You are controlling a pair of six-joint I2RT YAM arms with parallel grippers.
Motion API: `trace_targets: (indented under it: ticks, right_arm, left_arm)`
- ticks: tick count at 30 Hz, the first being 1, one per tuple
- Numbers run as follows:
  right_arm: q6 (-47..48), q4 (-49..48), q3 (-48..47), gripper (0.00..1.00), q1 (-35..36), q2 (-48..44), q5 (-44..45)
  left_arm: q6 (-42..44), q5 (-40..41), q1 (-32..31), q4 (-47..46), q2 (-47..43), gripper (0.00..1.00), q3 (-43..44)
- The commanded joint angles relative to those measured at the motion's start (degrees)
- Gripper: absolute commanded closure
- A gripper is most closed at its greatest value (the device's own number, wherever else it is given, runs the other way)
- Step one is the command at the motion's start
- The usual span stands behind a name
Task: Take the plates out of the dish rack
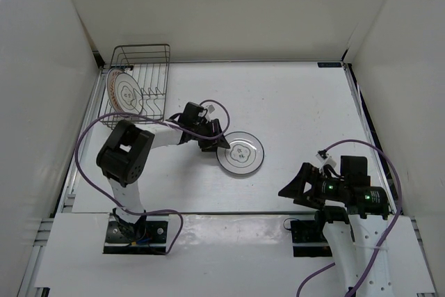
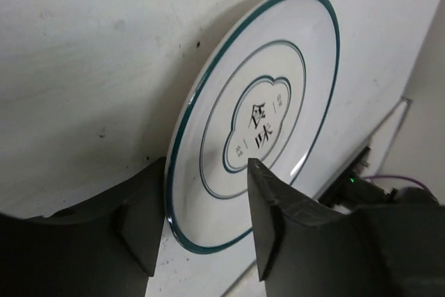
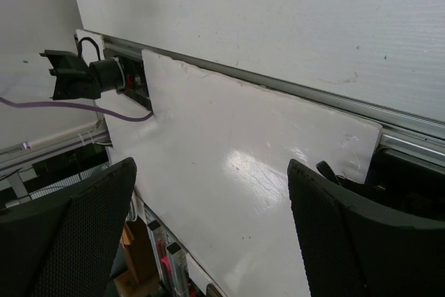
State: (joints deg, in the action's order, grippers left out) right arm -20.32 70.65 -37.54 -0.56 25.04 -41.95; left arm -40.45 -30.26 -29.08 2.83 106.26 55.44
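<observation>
One white plate (image 1: 240, 152) with dark rings and a centre mark lies flat on the table, right of the rack. My left gripper (image 1: 220, 142) is open at its left rim. In the left wrist view the plate (image 2: 278, 81) fills the middle; the gripper (image 2: 206, 165) straddles its near rim, one finger (image 2: 139, 220) over the table and the other over the plate. The dish rack (image 1: 154, 52) stands at the back left with two plates upright in it: a ringed one (image 1: 127, 93) and one with a reddish edge (image 1: 111, 83) behind it. My right gripper (image 1: 292, 189) is open and empty.
White walls close in the table on the left, back and right. A purple cable (image 1: 87, 137) loops beside the left arm. The right wrist view shows the gripper (image 3: 208, 227) over the table's white front board (image 3: 243, 165) and the metal rail (image 3: 313, 95).
</observation>
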Motion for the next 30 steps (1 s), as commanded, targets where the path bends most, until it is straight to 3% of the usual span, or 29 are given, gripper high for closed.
trace_targets:
  ticks: [1,9,13,17,19,23,25,30]
  right_arm:
    - [0.9,0.8,0.5,0.1,0.4,-0.6,0.3]
    - [0.2,-0.6,1.6,0.1,0.3,-1.0,0.3]
    - [0.1,-1.5,1.8,0.1,0.2,-0.7,0.1]
    - [-0.1,-1.7,1.9,0.1,0.2,-0.4,0.0]
    - [-0.1,-2.3,2.1,0.1,0.3,-0.4,-0.4]
    - [-0.3,-2.5,1.9,0.1,0.2,-0.4,-0.6]
    - [-0.3,-2.5,1.9,0.1,0.3,-0.6,-0.7]
    - [0.0,-2.4,1.9,0.1,0.3,-0.3,-0.8]
  left_arm:
    - [4.5,5.0,-0.5,7.1,-0.5,0.39,3.1]
    - [9.6,11.7,0.5,24.8,-7.2,0.22,10.5]
    - [15.3,18.8,1.4,39.0,-11.6,0.02,24.6]
    - [20.7,24.4,4.6,51.9,-14.0,0.0,35.9]
    - [21.1,27.6,7.7,52.5,-15.5,0.0,39.0]
    - [19.1,26.2,17.4,49.6,-19.7,0.0,39.0]
    - [20.3,27.4,19.3,46.1,-21.4,0.0,38.3]
    - [25.1,42.3,23.6,37.4,-21.6,0.0,33.4]
